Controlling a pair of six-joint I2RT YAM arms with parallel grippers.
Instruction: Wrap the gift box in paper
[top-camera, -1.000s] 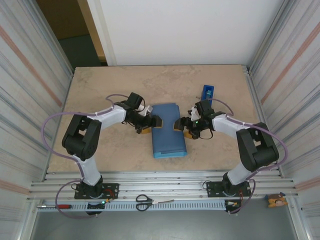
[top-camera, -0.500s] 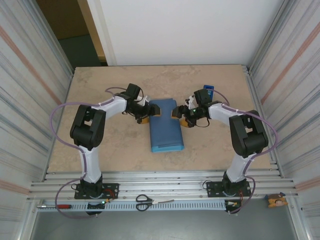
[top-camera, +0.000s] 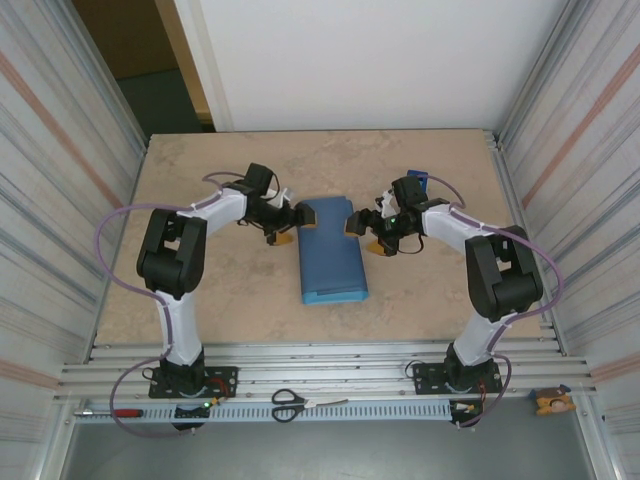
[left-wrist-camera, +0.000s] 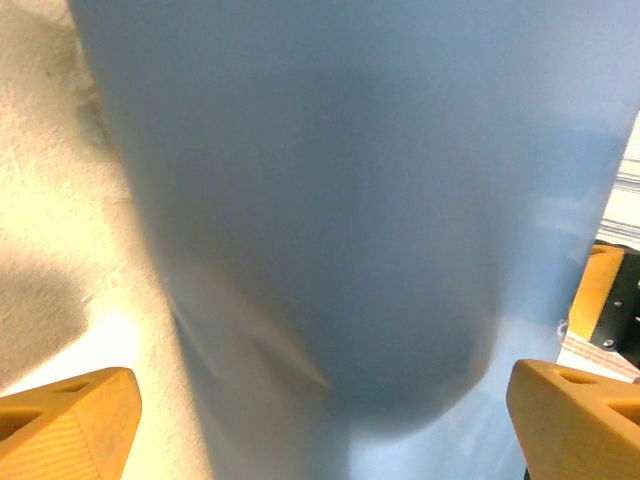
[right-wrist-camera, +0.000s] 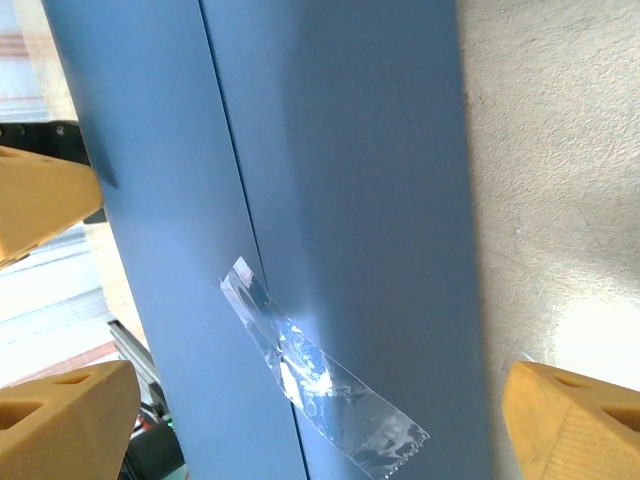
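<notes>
- Hands, two: left hand (top-camera: 297, 226) and right hand (top-camera: 363, 234), both spread wide, flank the far end of the paper (top-camera: 333, 255) (neither grips it).
- One paper parcel, blue, lies mid-worktop (top-camera: 200, 290); the gift box is hidden under the wrap.
- One clear tape strip (right-wrist-camera: 320, 380) crosses its seam.
- One blue tape dispenser (top-camera: 416, 183) is partly behind the right arm.

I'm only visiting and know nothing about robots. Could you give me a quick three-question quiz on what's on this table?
1. True or false: the paper lies spread out flat as one open sheet.
2. In the right wrist view, what holds the paper's seam? A) clear tape B) string C) a staple
3. Are the left gripper and right gripper open or shut?
Key: 1 false, it is folded into a long parcel. 2 A, a strip crosses the seam. 3 both open, one at each side of the parcel.
</notes>
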